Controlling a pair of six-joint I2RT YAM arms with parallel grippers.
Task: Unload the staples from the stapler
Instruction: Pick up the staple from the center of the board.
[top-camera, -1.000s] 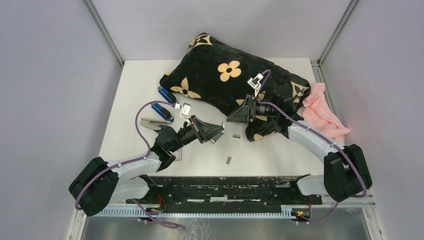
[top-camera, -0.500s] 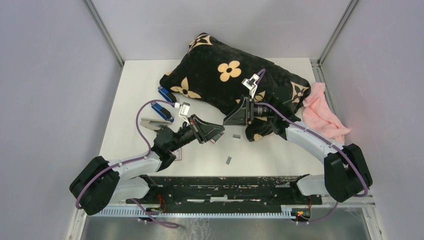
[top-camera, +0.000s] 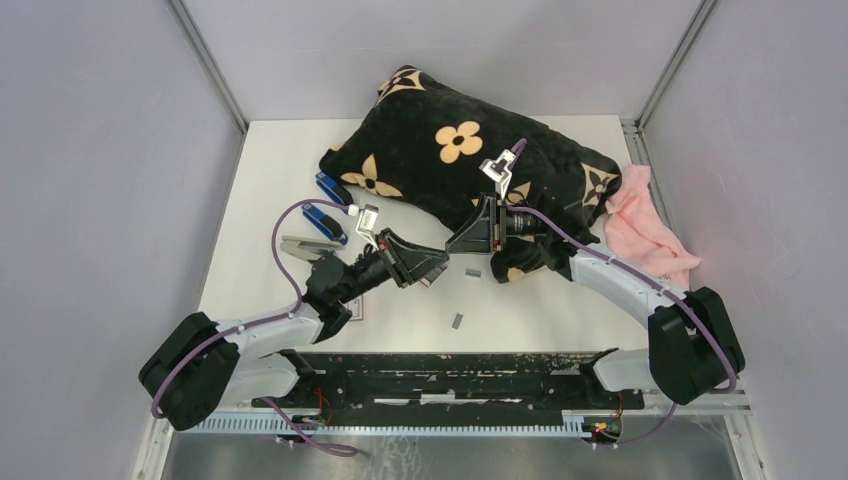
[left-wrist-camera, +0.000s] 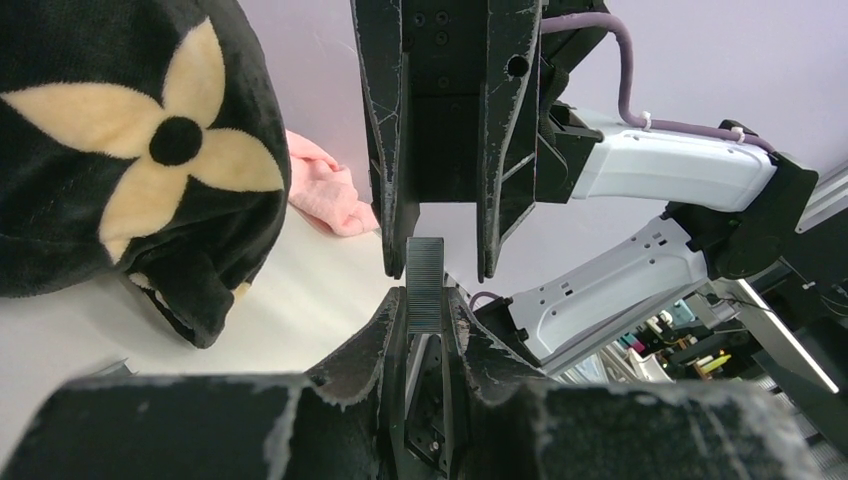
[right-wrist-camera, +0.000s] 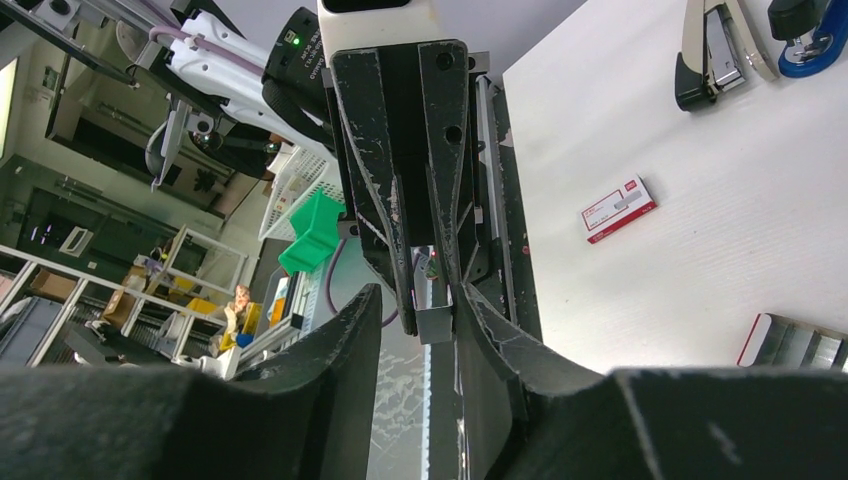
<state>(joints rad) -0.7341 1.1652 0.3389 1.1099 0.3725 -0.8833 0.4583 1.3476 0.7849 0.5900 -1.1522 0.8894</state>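
My left gripper (left-wrist-camera: 425, 300) is shut on a short grey strip of staples (left-wrist-camera: 424, 285), holding it above the table's middle. My right gripper (right-wrist-camera: 422, 300) faces it tip to tip, jaws on either side of that same strip (right-wrist-camera: 434, 322). One right finger (right-wrist-camera: 480, 310) touches the strip and the other stands apart from it. From above, the two grippers meet at the left gripper (top-camera: 440, 272) and the right gripper (top-camera: 455, 246). Two more staples strips (top-camera: 470, 270) (top-camera: 457, 321) lie on the table. An opened grey stapler (top-camera: 300, 246) lies at the left.
Two blue staplers (top-camera: 325, 222) (top-camera: 332, 190) lie beside the grey one. A black pillow with beige flowers (top-camera: 450, 150) fills the back, with a pink cloth (top-camera: 645, 225) at its right. A small white-and-red box (right-wrist-camera: 618, 208) lies on the table.
My right gripper has narrowed its jaws and shifted slightly left, closer onto the strip that the left gripper holds. The left arm has stayed still.
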